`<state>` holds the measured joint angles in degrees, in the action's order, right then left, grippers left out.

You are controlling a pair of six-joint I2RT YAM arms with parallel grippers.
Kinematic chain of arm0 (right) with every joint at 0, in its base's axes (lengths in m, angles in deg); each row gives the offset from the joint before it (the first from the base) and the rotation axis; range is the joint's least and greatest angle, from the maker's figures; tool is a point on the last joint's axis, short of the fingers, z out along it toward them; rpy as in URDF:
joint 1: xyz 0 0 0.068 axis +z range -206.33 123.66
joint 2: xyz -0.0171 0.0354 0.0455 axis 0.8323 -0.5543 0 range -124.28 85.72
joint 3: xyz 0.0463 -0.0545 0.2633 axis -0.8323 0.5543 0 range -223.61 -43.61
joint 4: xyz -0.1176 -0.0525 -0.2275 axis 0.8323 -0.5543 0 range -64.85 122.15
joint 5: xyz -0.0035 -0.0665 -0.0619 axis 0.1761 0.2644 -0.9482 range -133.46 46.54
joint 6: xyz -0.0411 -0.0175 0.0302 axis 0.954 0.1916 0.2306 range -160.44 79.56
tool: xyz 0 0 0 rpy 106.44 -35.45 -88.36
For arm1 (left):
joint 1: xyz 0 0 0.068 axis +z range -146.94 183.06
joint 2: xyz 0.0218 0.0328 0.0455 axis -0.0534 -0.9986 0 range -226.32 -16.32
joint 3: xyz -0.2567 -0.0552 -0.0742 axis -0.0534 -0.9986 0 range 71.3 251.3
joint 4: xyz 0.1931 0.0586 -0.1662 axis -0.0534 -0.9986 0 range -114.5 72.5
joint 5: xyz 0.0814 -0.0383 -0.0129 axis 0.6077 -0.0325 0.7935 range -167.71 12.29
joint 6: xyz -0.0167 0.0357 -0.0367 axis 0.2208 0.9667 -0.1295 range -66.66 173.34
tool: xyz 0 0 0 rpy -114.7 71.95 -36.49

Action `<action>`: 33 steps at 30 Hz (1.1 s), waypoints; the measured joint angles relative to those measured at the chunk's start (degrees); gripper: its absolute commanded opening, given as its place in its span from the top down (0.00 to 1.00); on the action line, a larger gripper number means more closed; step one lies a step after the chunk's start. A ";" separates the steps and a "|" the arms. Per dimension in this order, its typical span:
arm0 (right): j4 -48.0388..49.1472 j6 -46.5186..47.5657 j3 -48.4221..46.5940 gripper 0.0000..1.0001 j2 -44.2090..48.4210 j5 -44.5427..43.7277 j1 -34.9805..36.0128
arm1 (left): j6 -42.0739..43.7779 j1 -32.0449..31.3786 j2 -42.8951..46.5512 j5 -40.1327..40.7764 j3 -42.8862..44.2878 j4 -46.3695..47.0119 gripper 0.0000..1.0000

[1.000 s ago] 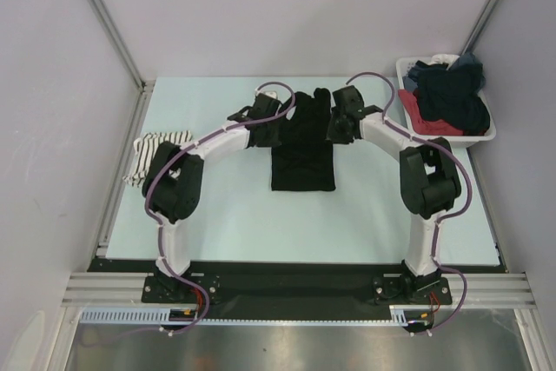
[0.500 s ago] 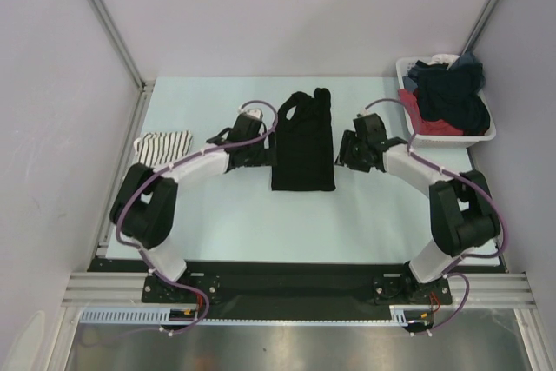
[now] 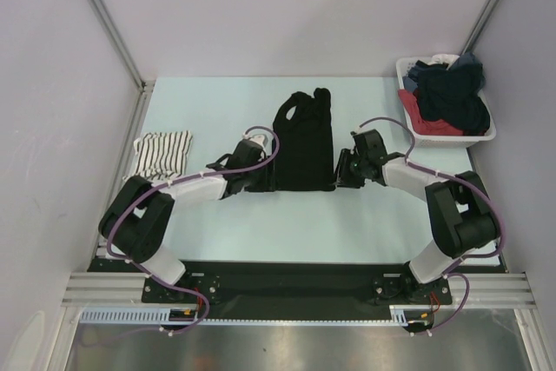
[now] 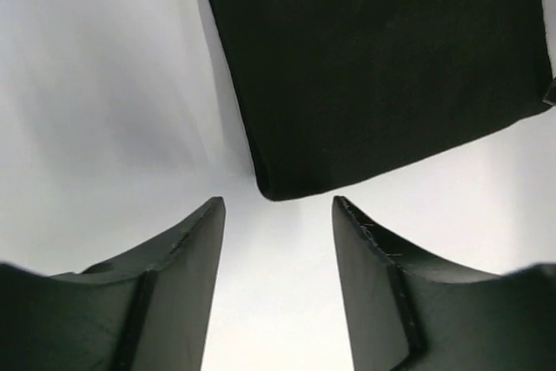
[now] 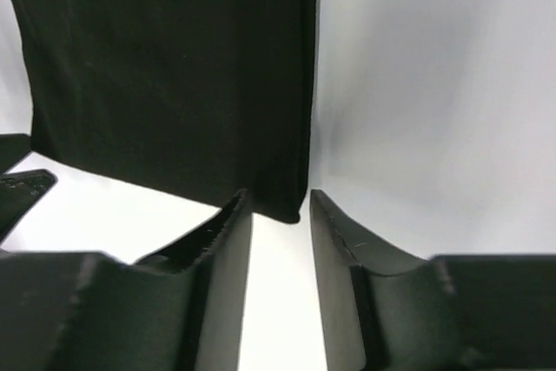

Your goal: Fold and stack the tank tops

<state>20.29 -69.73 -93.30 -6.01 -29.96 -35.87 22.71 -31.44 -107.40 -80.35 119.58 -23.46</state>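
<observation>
Both arms are built alike, with white tubular links joined by bulky black joint housings. The left arm and the right arm each carry a thin purple cable that loops free near the wrist and runs down to a black base. The small orange spots by the bases may be connectors. The left gripper has matte black fingers, curved and tapering, each with a moulded seam. The right gripper looks the same, with fine ridges along its inner edges.

One black tank top, one striped top, one basket
</observation>
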 measured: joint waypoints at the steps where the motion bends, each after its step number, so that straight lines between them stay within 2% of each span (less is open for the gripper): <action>1: 0.24 -0.20 0.28 0.69 -0.33 0.50 0.04 | -0.17 0.02 0.00 -0.20 -0.50 0.50 0.45; 6: 1.20 -0.63 1.81 0.80 -1.42 1.27 0.04 | -0.92 0.02 -0.63 -0.70 -2.34 1.86 0.57; 11: 2.93 -0.76 2.95 0.80 -2.51 2.36 0.04 | -1.14 0.00 -2.34 -0.61 -2.97 3.19 0.64; 17: 4.11 -0.74 3.10 0.79 -2.82 2.86 0.04 | -1.75 0.02 -1.73 -0.57 -4.50 5.62 0.59; 22: 4.11 -0.70 3.10 0.79 -2.82 2.95 0.04 | -2.40 0.00 3.17 -0.57 -8.63 5.62 0.55; 27: 4.11 -0.70 3.10 0.80 -2.82 2.97 0.04 | -2.40 0.00 5.22 -0.57 -8.11 5.29 0.45; 33: 4.09 -0.68 3.10 0.80 -2.82 2.97 0.02 | -2.38 0.00 4.22 -0.57 -4.04 3.67 0.48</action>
<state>24.38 -70.41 -90.20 -8.82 -26.99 -35.84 20.33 -31.44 -103.19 -80.92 115.53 -19.79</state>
